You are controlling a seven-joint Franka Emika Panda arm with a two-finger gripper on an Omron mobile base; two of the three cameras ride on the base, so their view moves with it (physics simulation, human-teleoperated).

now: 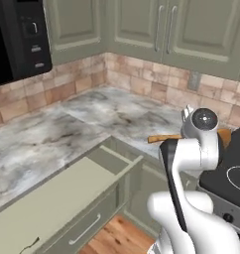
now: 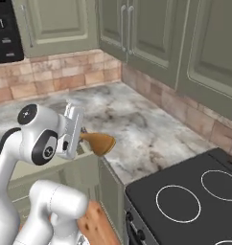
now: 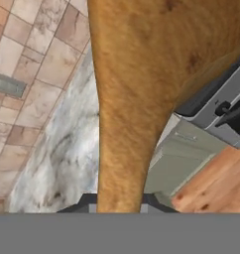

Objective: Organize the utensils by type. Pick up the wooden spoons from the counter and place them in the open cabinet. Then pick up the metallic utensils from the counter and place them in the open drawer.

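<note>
A wooden spoon (image 2: 96, 141) is held between the nearly closed fingers of the gripper (image 2: 79, 135), left of centre in the right base view, above the counter (image 2: 137, 124) edge. Its handle (image 1: 164, 138) is seen at centre right in the left base view, where the open drawer (image 1: 52, 203) occupies the lower left. In the hand view the spoon bowl (image 3: 142, 74) is shown large at the top.

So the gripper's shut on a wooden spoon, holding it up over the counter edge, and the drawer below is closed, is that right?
Not quite. The drawer is pulled open, as the left base view shows. The rest holds: the gripper is shut on a wooden spoon, held above the counter edge in the right base view.
</note>
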